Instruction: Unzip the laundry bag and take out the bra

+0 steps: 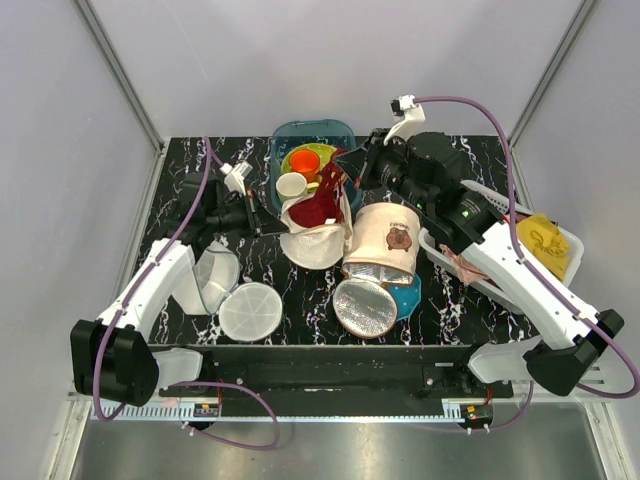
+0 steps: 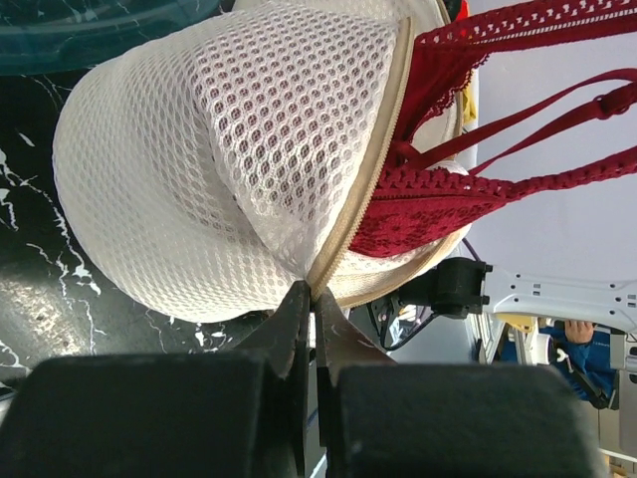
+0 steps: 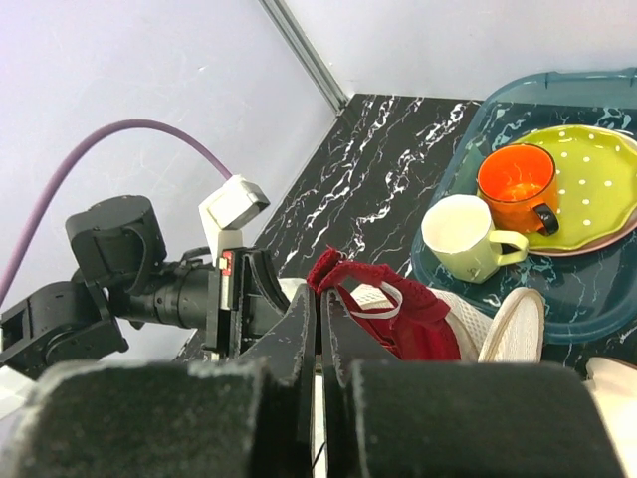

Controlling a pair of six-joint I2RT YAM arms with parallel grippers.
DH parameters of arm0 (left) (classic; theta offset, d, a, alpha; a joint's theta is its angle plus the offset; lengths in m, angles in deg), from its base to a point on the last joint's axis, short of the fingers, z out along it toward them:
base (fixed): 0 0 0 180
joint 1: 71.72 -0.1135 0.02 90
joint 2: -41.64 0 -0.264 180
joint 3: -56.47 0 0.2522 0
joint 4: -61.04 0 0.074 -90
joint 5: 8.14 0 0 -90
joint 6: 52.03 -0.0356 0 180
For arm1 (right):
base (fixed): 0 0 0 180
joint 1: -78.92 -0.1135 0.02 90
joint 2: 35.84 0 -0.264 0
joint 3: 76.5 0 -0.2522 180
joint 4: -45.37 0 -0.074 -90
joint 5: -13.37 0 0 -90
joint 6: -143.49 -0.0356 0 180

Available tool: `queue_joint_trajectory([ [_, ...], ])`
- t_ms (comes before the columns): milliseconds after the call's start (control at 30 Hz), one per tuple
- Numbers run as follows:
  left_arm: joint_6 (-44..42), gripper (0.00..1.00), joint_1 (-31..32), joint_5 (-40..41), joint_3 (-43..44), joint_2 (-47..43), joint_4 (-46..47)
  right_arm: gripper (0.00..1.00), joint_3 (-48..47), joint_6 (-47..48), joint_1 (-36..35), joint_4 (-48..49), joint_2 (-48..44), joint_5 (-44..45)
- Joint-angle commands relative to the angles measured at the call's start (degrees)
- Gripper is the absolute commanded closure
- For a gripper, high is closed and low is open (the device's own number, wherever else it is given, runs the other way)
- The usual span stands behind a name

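Note:
The white mesh laundry bag (image 1: 312,248) stands open in the middle of the table, its zipper edge parted. My left gripper (image 1: 264,224) is shut on the bag's zipper edge; in the left wrist view the gripper (image 2: 311,291) pinches the cream zipper tape of the bag (image 2: 179,189). The dark red bra (image 1: 320,205) hangs partly out of the opening, also seen in the left wrist view (image 2: 418,204). My right gripper (image 1: 347,165) is shut on the bra's upper end and holds it above the bag; in the right wrist view the gripper (image 3: 320,294) clamps the bra (image 3: 403,314).
A teal tray (image 1: 345,130) with plates, an orange cup (image 1: 306,159) and a pale cup (image 1: 291,185) stands behind the bag. A cream cylindrical bag (image 1: 388,235) with silver lining lies to the right. A second round mesh bag (image 1: 250,311) lies front left. A white basket (image 1: 572,245) stands far right.

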Motion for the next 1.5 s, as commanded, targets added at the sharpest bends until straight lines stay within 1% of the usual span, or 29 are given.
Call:
queue_joint_trajectory([
  [0, 1.24, 1.00, 1.36, -1.73, 0.02, 0.30, 4.85, 1.00, -4.55, 0.31, 0.44, 4.85, 0.39, 1.02],
  [167, 2.73, 1.00, 3.73, -1.38, -1.38, 0.91, 7.49, 1.00, -5.52, -1.36, 0.44, 8.27, 1.88, 0.67],
  [200, 3.26, 1.00, 4.00, -1.29, -2.08, 1.35, 8.37, 1.00, -6.05, -1.53, 0.44, 8.89, 2.23, -0.72],
  [367, 3.70, 1.00, 4.79, -0.94, -2.97, 1.79, 9.08, 1.00, -8.86, -1.45, 0.35, 10.12, 2.94, -0.57],
  [633, 3.53, 1.00, 4.79, -0.94, -2.70, 2.14, 8.99, 1.00, -6.75, -1.53, 0.35, 14.08, 1.18, 2.25],
  [867, 4.31, 1.00, 4.88, -1.12, -3.76, 2.85, 10.48, 1.00, -6.75, -0.92, 0.35, 14.70, 0.13, 2.69],
  [1000, 3.62, 1.00, 4.88, -0.15, -4.72, 3.98, 10.40, 1.00, -7.89, -1.18, 0.44, 14.00, -0.22, 0.67],
  [1067, 2.47, 1.00, 4.88, 0.90, -4.64, 4.34, 10.05, 1.00, -9.12, -1.53, 0.44, 13.03, -0.31, -1.87],
  [1200, 1.68, 1.00, 4.79, 1.70, -4.11, 5.83, 9.52, 1.00, -9.04, -1.98, 0.44, 12.59, -2.06, -3.20],
  [1467, 0.63, 1.00, 4.79, 1.78, -2.00, 7.50, 8.38, 1.00, -6.93, -1.36, 0.52, 12.15, -5.50, -1.97],
])
